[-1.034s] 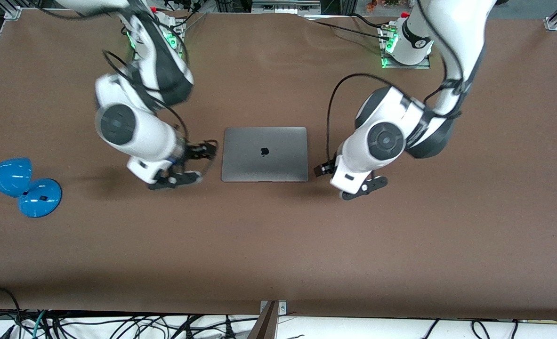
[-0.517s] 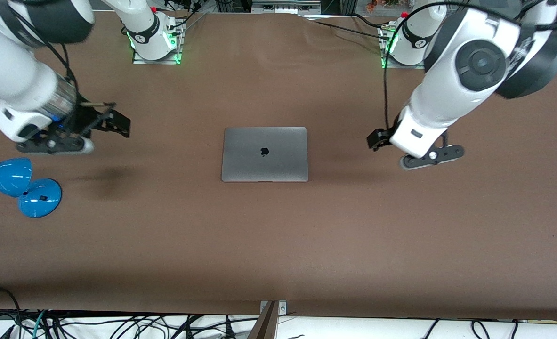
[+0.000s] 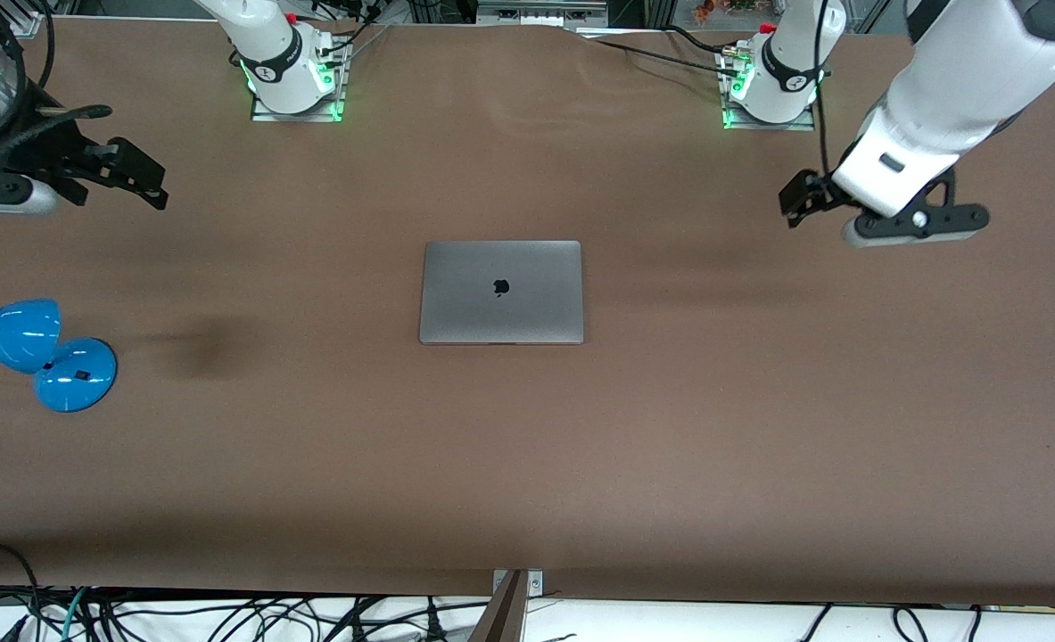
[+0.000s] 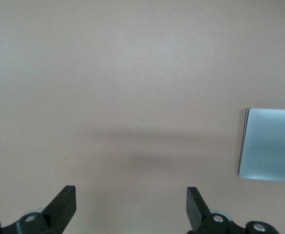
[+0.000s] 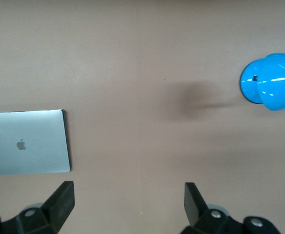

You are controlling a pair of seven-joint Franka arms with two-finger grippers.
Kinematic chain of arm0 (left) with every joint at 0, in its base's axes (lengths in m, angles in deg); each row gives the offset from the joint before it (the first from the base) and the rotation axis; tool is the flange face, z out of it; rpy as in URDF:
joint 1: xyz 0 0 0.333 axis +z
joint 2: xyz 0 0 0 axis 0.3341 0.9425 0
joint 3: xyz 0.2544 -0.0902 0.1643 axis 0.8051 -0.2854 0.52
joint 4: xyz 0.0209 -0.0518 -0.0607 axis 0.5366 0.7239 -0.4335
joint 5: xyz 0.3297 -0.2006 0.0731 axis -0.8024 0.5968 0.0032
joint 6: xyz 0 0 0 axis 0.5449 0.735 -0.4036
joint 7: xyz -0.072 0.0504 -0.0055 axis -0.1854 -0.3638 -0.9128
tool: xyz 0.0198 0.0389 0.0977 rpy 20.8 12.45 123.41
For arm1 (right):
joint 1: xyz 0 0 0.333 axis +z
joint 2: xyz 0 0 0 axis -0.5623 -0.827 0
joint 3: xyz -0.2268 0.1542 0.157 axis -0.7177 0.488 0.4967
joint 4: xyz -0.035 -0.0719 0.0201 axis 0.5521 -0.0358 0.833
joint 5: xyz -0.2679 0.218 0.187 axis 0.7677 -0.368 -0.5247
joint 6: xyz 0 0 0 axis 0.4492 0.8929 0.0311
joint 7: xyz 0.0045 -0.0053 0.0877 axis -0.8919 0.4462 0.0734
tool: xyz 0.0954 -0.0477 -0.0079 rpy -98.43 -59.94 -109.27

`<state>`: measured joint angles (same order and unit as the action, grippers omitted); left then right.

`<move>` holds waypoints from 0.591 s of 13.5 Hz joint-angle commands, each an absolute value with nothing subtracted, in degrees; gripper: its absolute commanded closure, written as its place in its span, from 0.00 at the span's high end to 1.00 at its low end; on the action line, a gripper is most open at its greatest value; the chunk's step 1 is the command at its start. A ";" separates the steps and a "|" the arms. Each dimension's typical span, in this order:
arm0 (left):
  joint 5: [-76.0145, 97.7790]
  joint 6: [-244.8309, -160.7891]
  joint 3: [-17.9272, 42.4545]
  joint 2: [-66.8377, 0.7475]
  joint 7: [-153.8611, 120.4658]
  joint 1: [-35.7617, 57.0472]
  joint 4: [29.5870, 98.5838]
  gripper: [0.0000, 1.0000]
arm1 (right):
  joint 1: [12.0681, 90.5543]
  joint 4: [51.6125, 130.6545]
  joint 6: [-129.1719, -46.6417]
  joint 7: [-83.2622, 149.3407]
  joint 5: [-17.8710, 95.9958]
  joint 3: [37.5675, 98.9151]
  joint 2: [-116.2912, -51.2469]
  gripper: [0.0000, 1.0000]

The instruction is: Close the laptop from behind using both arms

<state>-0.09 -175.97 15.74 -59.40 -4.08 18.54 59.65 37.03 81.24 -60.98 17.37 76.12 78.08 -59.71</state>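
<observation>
The left claw (image 3: 803,198) hangs in the air over the bare brown surface (image 3: 527,464) toward the left arm's end, holding nothing; its wrist view shows the two fingers (image 4: 64,204) wide apart with only the surface between them. The right claw (image 3: 139,178) is also raised, over the surface toward the right arm's end, and its fingers (image 5: 62,200) are spread apart and empty too. Both claws are well apart from the laptop (image 3: 501,292).

The laptop lies flat in the middle of the surface, between the two arms. Its grey lid is down, with the black apple logo (image 3: 501,287) facing up, so no keyboard or screen can be seen. In my judgement the closing is already done, and the arms are placed high and to the sides because nothing is left to push.

A blue desk lamp (image 3: 37,352) lies on the surface near the right arm's end, nearer to the front camera than the right claw. No container is visible in any view.
</observation>
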 commanded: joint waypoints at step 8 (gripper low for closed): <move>2.33 -177.06 27.16 -67.90 -18.66 10.29 66.95 1.00 | 33.25 84.31 -61.76 19.83 79.52 78.44 -56.26 1.00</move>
